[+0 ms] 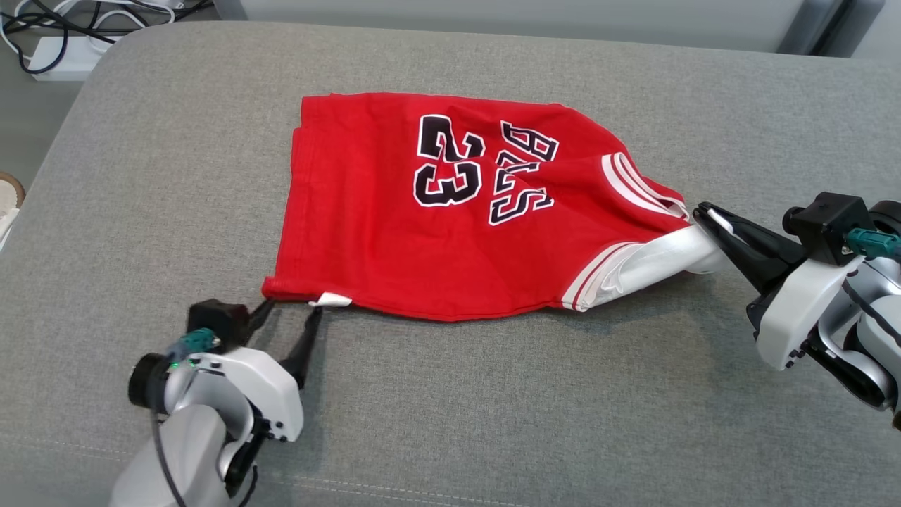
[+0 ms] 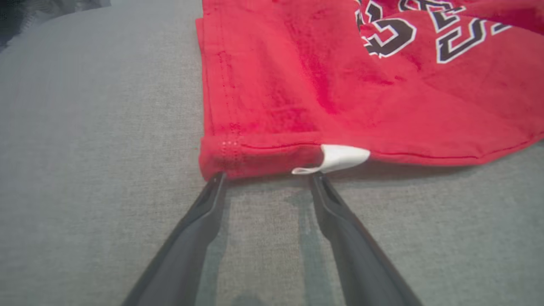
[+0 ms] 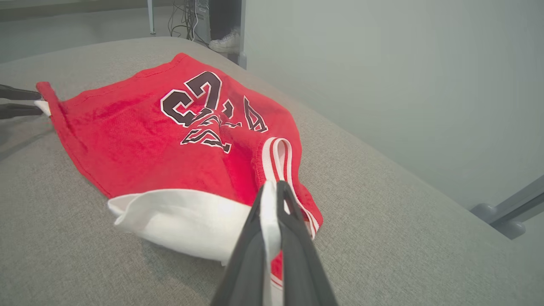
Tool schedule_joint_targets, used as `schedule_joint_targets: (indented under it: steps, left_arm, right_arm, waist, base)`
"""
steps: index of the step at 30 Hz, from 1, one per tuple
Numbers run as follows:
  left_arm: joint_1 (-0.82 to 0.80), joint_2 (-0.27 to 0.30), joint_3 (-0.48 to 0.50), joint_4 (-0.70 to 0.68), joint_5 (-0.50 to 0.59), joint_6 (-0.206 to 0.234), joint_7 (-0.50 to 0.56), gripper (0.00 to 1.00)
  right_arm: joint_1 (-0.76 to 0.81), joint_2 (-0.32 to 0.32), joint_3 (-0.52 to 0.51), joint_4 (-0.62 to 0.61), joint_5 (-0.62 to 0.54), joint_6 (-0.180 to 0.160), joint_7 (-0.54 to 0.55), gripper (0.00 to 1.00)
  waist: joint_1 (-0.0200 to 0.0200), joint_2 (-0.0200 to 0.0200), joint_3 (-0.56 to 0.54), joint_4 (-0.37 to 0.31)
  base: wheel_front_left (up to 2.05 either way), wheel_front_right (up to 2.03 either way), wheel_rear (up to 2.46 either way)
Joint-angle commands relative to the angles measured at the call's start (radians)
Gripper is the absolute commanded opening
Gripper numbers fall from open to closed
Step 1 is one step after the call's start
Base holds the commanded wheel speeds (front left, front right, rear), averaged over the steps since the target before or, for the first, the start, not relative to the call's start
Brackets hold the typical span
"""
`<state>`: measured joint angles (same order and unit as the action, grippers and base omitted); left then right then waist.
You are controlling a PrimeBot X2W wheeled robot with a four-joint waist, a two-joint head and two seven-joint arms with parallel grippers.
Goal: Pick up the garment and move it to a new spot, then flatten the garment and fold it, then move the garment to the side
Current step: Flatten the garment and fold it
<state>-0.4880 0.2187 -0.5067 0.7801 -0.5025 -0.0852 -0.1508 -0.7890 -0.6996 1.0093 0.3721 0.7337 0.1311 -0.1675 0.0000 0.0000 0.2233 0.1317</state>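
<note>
The light is bright and soft all over. Pale shadows lie beside the left gripper (image 2: 267,176). The left wrist view is a bit blurry.

Left arm (image 1: 197,451) and right arm (image 1: 876,303): pale grey forearms, each ending in a glossy white, rounded wrist shell (image 1: 267,394). Each wrist bears a black boxy camera block (image 1: 211,320) with a teal plug (image 1: 193,343). A green light glows beside the left plug, and a thin black cable (image 1: 160,451) runs along the left forearm. Jaws: two long, tapering, matte dark-grey fingers (image 2: 187,246).
</note>
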Motion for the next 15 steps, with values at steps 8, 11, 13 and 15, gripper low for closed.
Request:
schedule_joint_targets:
  steps: [8, 11, 13, 15]
  left_arm:
    - [0.042, 0.068, 0.119, -0.098, -0.103, 0.035, 0.013, 1.0]
    - [0.051, 0.062, 0.137, -0.109, -0.131, 0.037, 0.015, 1.0]
    - [0.052, 0.055, 0.144, -0.108, -0.141, 0.043, 0.014, 1.0]
    - [0.055, 0.043, 0.144, -0.099, -0.147, 0.053, 0.017, 1.0]
  right_arm:
    - [-0.018, 0.016, 0.005, 0.005, -0.011, 0.0, -0.02, 0.0]
    - [-0.029, 0.021, 0.006, 0.011, -0.015, 0.0, -0.024, 0.0]
    - [-0.033, 0.023, 0.002, 0.018, -0.018, 0.0, -0.026, 0.0]
    - [-0.037, 0.027, 0.001, 0.023, -0.021, 0.0, -0.029, 0.0]
  waist:
    - [0.0, 0.0, 0.025, -0.01]
    - [0.0, 0.0, 0.031, -0.016]
    - [0.0, 0.0, 0.035, -0.02]
    - [0.0, 0.0, 0.038, -0.024]
  base:
    - [0.0, 0.0, 0.0]
    - [0.0, 0.0, 0.0]
    - [0.0, 0.0, 0.0]
    - [0.0, 0.0, 0.0]
